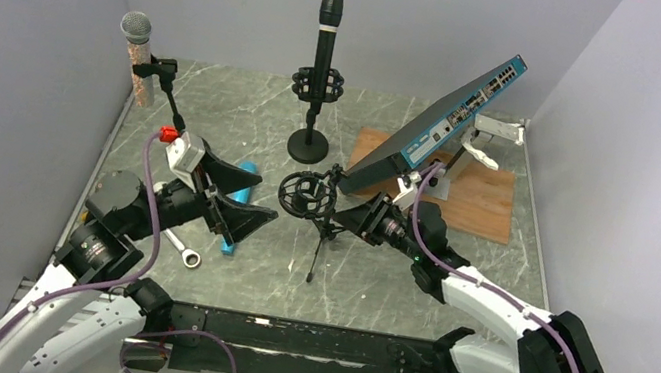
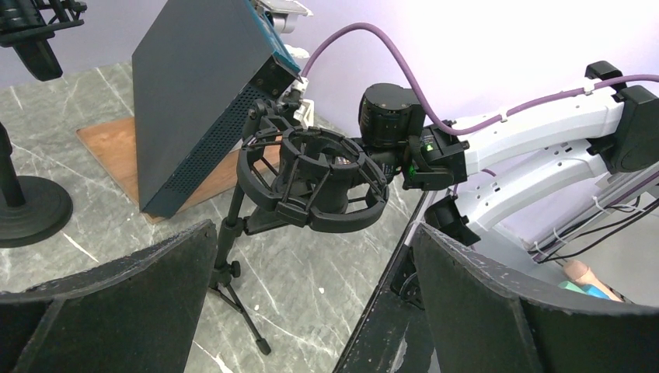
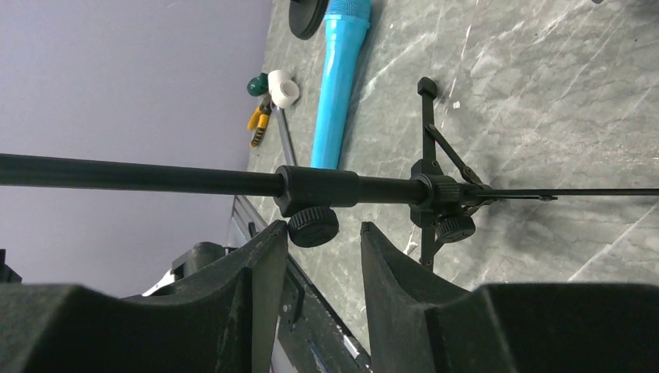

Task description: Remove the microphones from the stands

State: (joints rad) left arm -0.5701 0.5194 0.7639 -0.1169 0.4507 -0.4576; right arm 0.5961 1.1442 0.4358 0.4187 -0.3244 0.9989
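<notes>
Facing the shock mount (image 2: 315, 183), your left gripper (image 1: 261, 202) gapes wide, empty; right gripper (image 3: 322, 231) slightly parted, empty, beside stand pole (image 3: 155, 176)

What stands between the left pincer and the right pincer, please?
The empty shock mount on its tripod stands between left pincer and right pincer, in the top external view.

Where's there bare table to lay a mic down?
Two patches: back left, between the silver mic's stand and the black stand's round base; and front, between the tripod and the right arm. Crowded: the middle, around the blue mic, wrench and tripod.
</notes>
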